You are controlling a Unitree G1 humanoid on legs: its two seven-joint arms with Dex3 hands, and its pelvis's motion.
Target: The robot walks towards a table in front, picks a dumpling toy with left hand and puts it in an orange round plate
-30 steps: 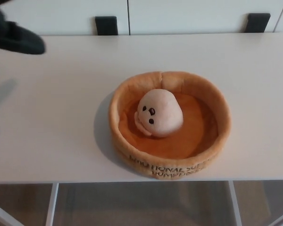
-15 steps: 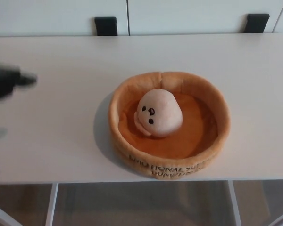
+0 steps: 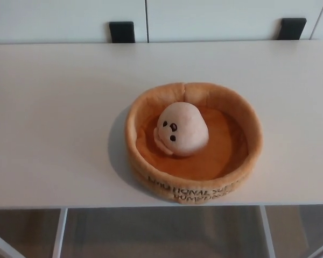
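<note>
As dumpling toy (image 3: 181,129) sits inside orange round plate (image 3: 151,105) on white table (image 3: 59,118), we judge placement done; neither hand in view, so finger state untellable

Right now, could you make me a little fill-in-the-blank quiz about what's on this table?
1. The dumpling toy lies inside the ____ plush plate.
2. The plate rests on a ____ table.
3. The number of robot hands showing in the picture is ____.
4. The lettering on the plate's outer wall is on the side ____ the camera.

Missing words: orange; white; zero; nearest
</note>
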